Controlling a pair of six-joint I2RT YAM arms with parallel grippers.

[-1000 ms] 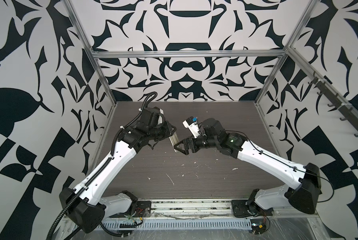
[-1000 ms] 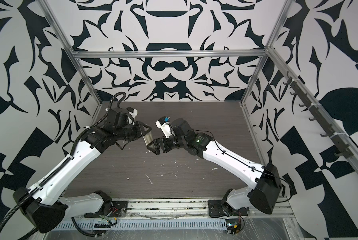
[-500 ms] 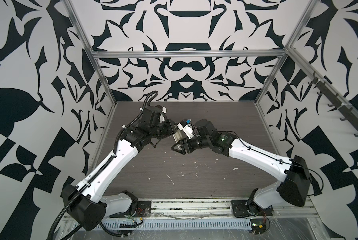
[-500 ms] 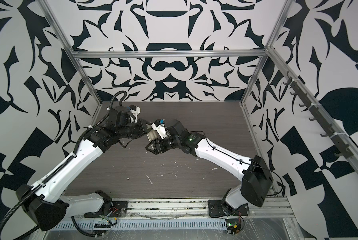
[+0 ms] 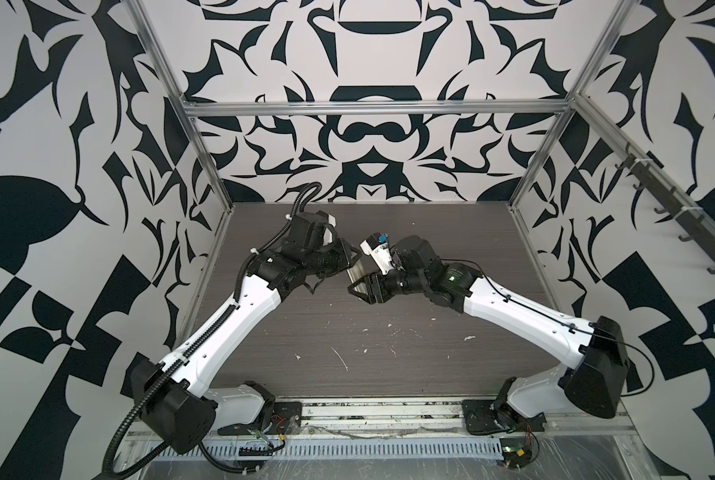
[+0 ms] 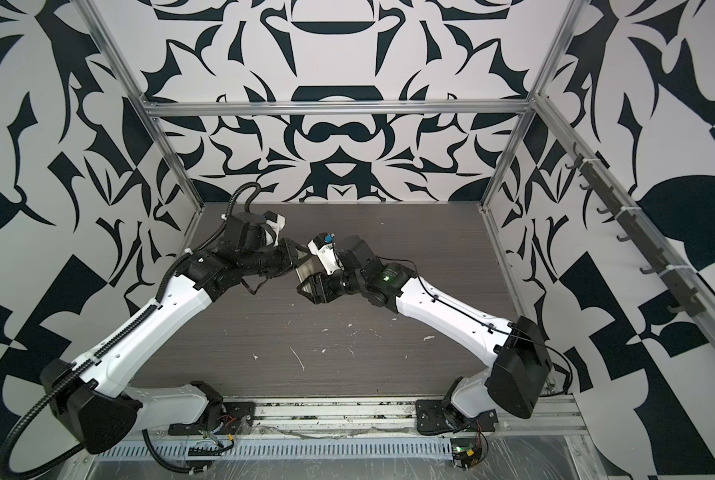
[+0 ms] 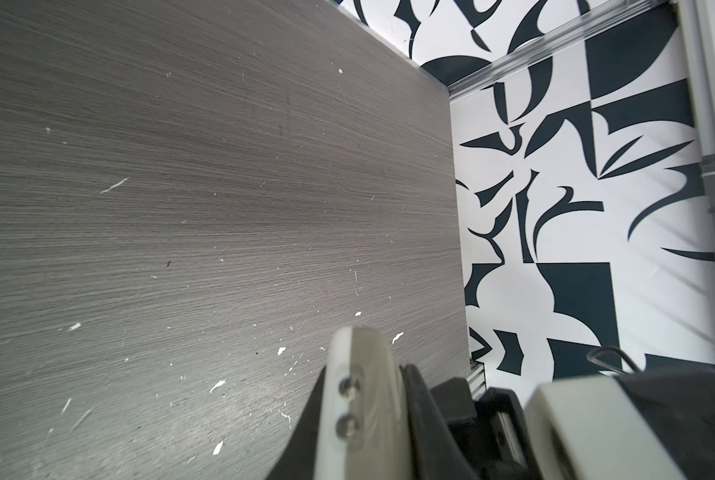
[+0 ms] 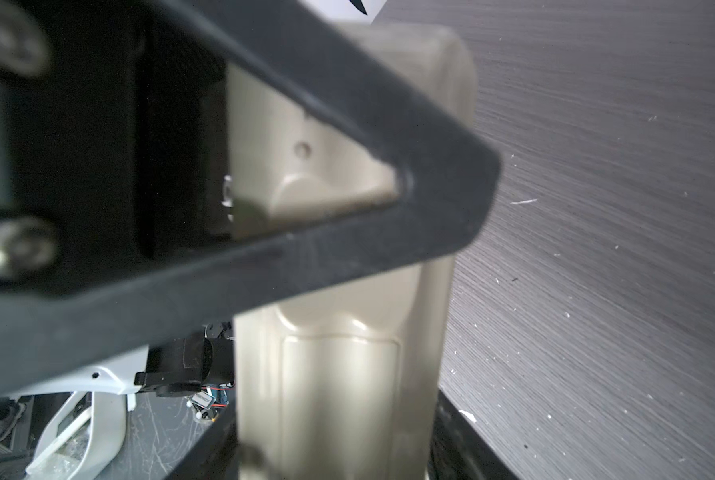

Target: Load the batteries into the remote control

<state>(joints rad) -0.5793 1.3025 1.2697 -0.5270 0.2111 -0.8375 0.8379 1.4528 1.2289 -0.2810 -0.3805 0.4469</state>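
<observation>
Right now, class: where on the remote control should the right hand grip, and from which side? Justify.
Grip the remote control at the end away from the left hand, which pinches the other end. Bring the right hand in from the right, across its slim body.

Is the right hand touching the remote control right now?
Cannot tell. In the right wrist view the remote control sits between the right hand's fingers, but neither contact nor a gap shows plainly.
</observation>
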